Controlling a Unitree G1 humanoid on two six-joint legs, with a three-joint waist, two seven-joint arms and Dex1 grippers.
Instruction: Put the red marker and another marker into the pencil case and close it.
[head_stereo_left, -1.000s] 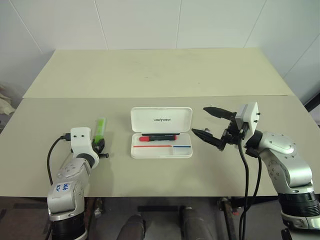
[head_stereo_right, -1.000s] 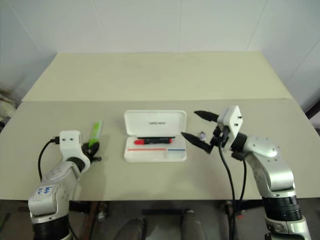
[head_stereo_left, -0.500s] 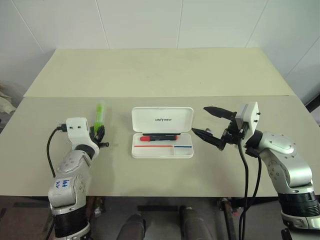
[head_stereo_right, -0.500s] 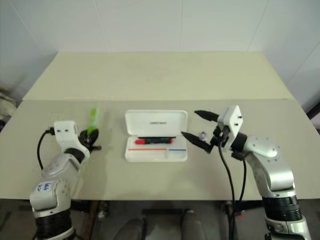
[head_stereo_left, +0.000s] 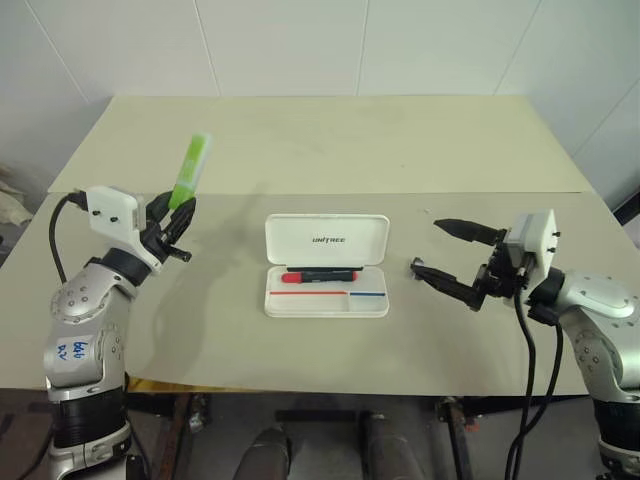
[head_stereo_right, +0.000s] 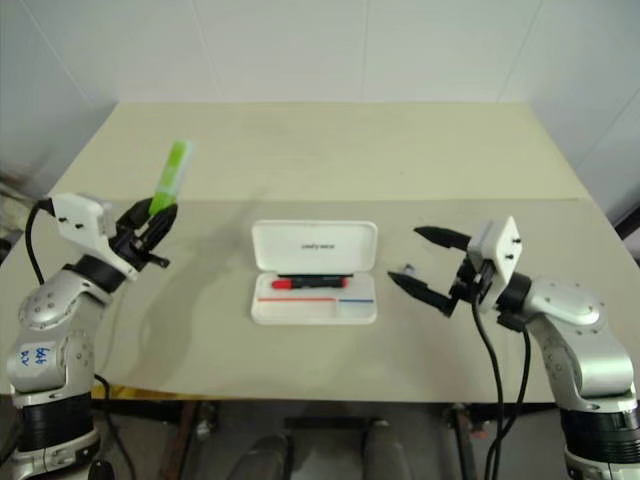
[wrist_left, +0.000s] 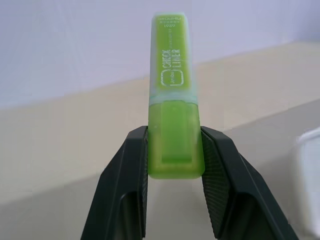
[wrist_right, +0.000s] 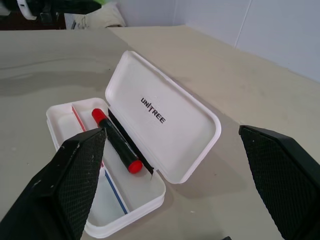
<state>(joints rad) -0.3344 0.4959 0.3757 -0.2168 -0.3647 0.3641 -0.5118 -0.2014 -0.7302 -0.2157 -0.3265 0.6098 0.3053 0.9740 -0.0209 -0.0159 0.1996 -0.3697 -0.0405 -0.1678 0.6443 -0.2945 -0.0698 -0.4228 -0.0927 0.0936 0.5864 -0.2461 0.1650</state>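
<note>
White walls stand behind our pale tabletop (head_stereo_left: 320, 140). We see the pencil case (head_stereo_left: 325, 266) in the middle of it, with its lid up. The red marker (head_stereo_left: 318, 275) already lies inside, along the back of the tray.

Our left end effector (head_stereo_left: 172, 218) is up in the air, off to the left of the case. Its fingers (wrist_left: 220, 170) are clamped on the bottom end of the green highlighter (wrist_left: 172, 100), and the rest of it sticks out above them. Our right end effector (head_stereo_left: 452, 254) waits on the right side of the case with its fingers wide apart and nothing in them.

We think the next job is to carry the highlighter over and drop it in. We hold only its end, so it could tip or slip out on the way. It could also land across the red marker or the rim, and then the lid might not shut. A bump on the raised lid could push the case away.
</note>
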